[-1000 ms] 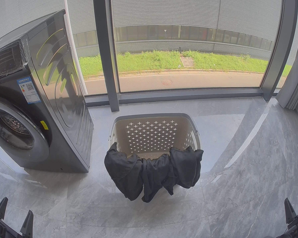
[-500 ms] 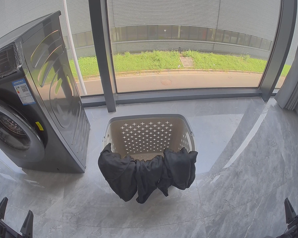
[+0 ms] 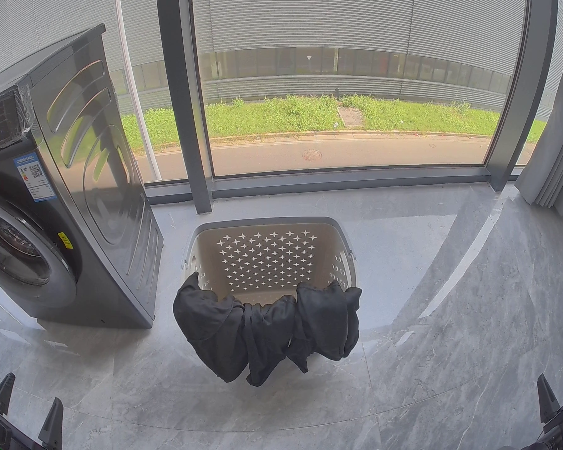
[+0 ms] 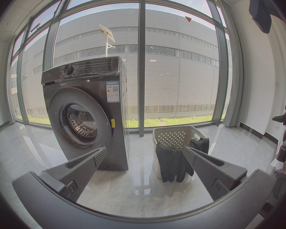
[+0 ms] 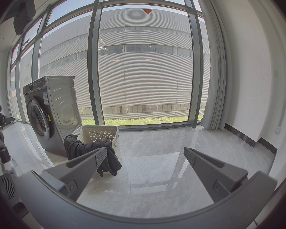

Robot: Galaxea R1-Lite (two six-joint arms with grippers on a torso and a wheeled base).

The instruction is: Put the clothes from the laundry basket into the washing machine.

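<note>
Left wrist view first: my left tool (image 4: 143,150) stands with its two fingers spread wide and nothing between them, held high over the grey marble floor (image 4: 139,188). My right tool (image 5: 144,151) looks the same from its own camera, fingers wide apart and holding nothing. In the head view, I see the left tool at the lower left corner of the frame and the right tool at the lower right corner. Both are well apart from everything I have to handle.

Out from there, the laundry basket (image 3: 269,221) sits on the floor in the middle of the frame. It is a pale plastic tub with star-shaped holes in its walls. The clothes (image 3: 263,332) are dark garments draped over the basket's near rim. They hang down its outer side, and the lowest folds reach close to the floor.

The washing machine (image 3: 87,157) stands at the left of the frame, just beside the basket but not touching it. Its round port faces the lower left, and I can see the perforated drum (image 4: 78,124) through it. I cannot tell whether the door is shut.

Behind both runs a tall window (image 3: 356,95), with a grey curtain (image 3: 550,145) at the right edge.
</note>
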